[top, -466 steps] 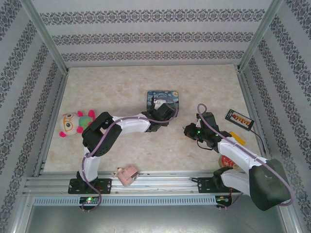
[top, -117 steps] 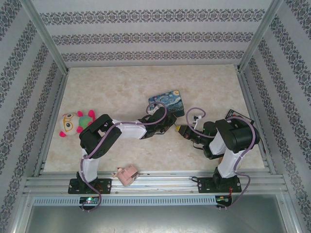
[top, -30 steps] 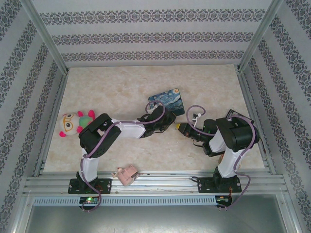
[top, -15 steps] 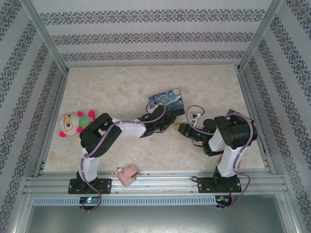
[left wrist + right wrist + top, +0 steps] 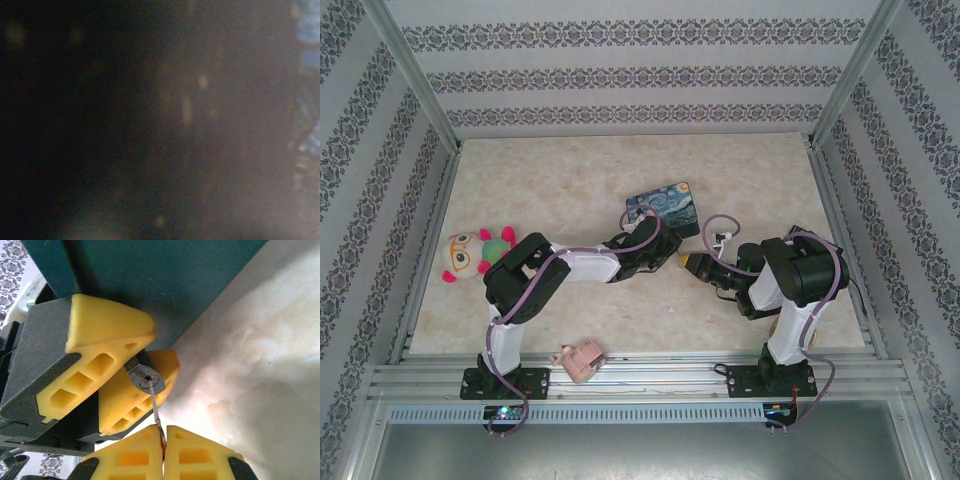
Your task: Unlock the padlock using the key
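Top view: the left jaws and right jaws meet tip to tip just on the near side of the blue tin (image 5: pixel 662 207). Left wrist view: too dark and blurred to tell. Right wrist view: beside the tin, the left jaws clamp the padlock (image 5: pixel 145 379). The right jaws, pressed together, pinch the key (image 5: pixel 156 415), whose blade reaches the keyhole.

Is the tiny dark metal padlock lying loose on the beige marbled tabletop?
No, the tiny dark padlock sits pinched between the left gripper's yellow foam fingers.
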Action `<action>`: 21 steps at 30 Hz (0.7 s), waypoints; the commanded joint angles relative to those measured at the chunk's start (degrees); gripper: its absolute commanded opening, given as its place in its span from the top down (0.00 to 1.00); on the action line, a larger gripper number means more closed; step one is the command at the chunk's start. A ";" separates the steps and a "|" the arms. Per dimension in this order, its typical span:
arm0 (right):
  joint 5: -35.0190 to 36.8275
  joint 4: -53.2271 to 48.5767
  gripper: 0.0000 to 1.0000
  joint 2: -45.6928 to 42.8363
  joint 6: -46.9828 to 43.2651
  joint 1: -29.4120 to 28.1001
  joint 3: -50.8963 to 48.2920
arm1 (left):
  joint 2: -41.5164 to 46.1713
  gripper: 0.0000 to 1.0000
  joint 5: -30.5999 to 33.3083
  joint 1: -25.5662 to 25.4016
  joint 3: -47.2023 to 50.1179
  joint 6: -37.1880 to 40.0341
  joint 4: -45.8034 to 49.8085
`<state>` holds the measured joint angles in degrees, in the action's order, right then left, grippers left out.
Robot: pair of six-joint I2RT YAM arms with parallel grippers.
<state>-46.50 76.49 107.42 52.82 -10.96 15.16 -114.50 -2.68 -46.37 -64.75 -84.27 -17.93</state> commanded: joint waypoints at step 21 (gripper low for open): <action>-10.28 2.88 1.00 0.03 2.52 2.93 8.89 | -2.40 0.93 -13.46 -0.92 -1.73 0.69 9.44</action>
<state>-55.96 70.02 107.33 56.86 -7.60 20.34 -114.52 -5.67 -44.91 -66.32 -83.74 -15.38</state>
